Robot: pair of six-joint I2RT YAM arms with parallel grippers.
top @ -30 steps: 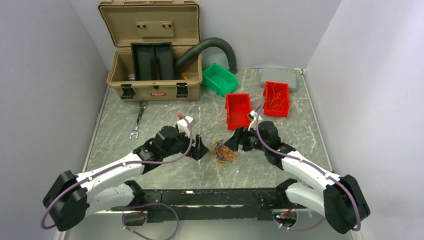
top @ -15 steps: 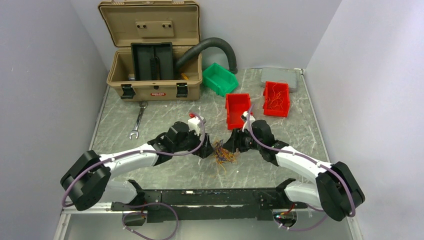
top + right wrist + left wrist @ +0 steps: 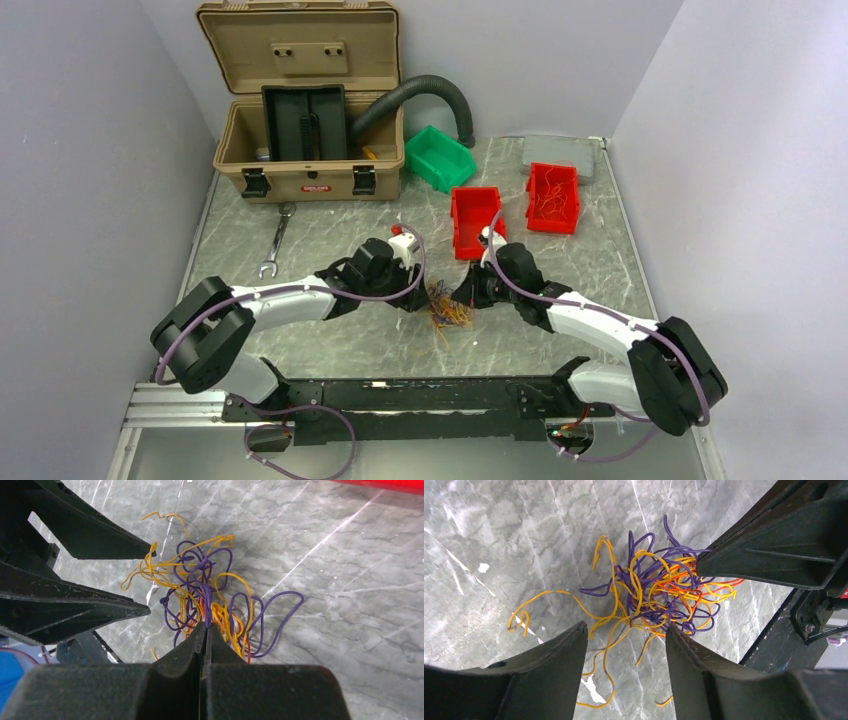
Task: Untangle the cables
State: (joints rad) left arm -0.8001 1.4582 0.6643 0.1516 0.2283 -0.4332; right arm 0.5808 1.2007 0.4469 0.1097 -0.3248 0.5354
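The cables (image 3: 447,305) lie as one small knot of thin yellow, orange and purple wires on the marble table, mid-front. My right gripper (image 3: 206,625) is shut on the knot's edge, with purple and yellow strands of the cables (image 3: 210,595) pinched at its tips; from above, the right gripper (image 3: 464,297) meets the knot from the right. My left gripper (image 3: 626,626) is open, its fingers straddling loose yellow strands at the near edge of the cables (image 3: 659,595). Seen from above, the left gripper (image 3: 419,298) is at the knot's left side.
An open tan toolbox (image 3: 300,120) and a black corrugated hose (image 3: 430,95) stand at the back left. A green bin (image 3: 440,157), two red bins (image 3: 476,222) (image 3: 553,197), the farther holding wires, and a grey plate (image 3: 560,152) sit behind. A wrench (image 3: 277,240) lies left.
Both arms have moved inward to the knot. The right gripper has gone from open to shut on the strands. The left gripper's jaws have narrowed but still stand apart.
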